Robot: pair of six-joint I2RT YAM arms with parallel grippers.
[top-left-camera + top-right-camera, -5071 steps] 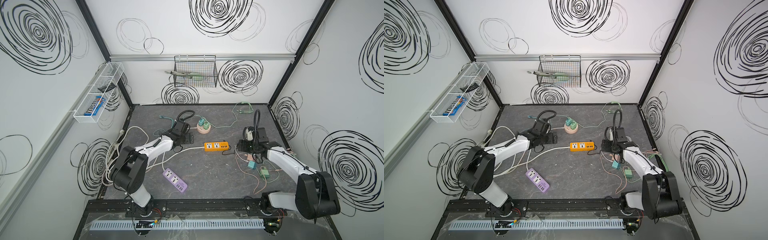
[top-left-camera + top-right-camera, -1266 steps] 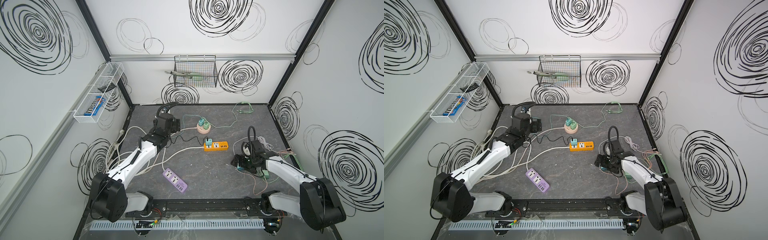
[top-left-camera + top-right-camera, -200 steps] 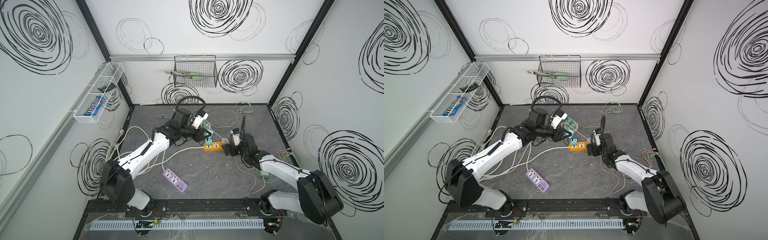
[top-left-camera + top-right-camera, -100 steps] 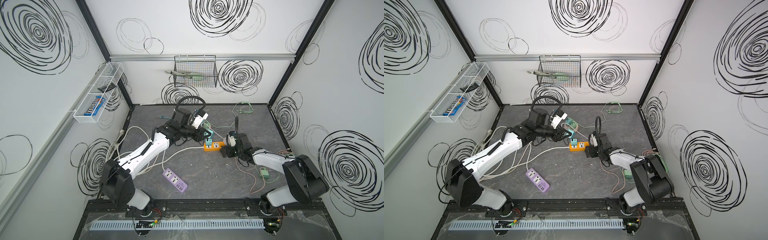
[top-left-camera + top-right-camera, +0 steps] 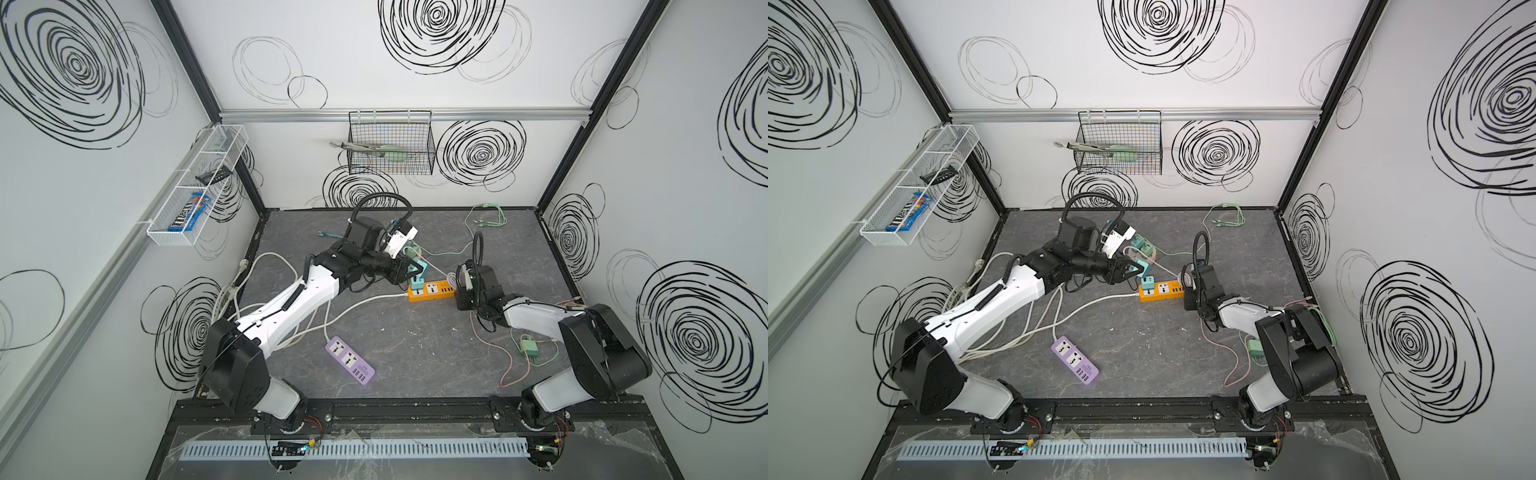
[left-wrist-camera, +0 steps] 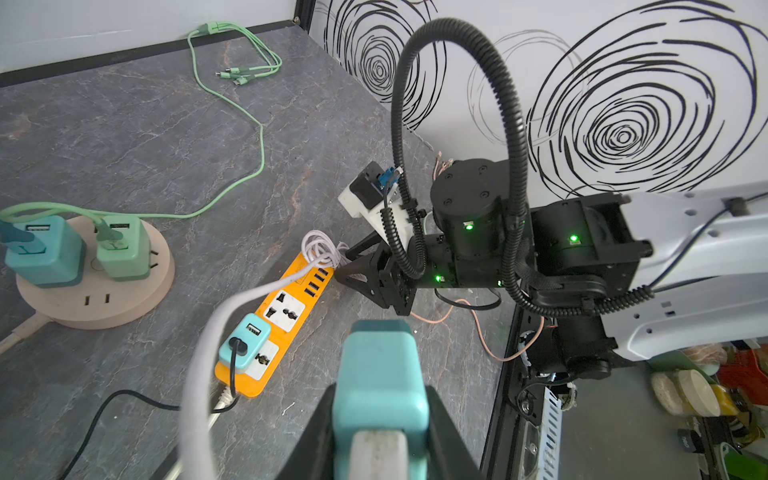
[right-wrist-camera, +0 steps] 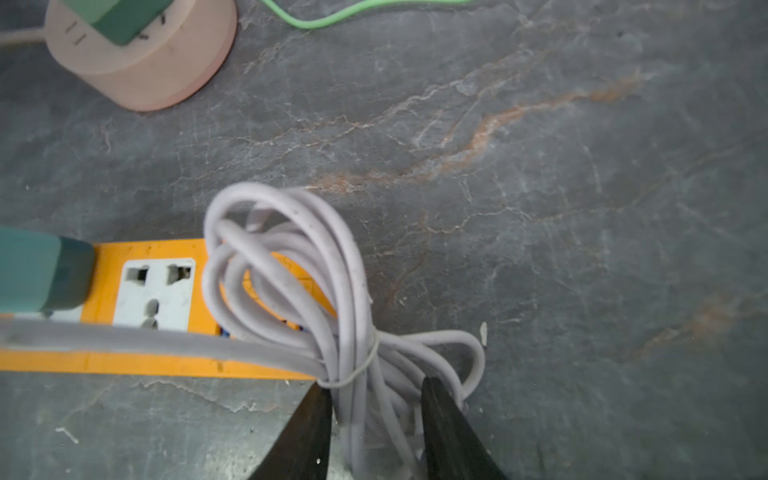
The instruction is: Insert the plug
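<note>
One looped pale cable lies over the orange strip, squeezed by right hand; left hand clamps teal plug.

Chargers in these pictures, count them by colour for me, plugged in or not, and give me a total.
Teal chargers: 3 (held charger, strip charger, teal hub charger)
Green chargers: 2 (green hub charger, loose charger)
Total: 5

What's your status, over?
Left gripper shut on teal plug, above orange strip, not inserted. Right gripper shut on cable coil. Coil overlies strip's end.
</note>
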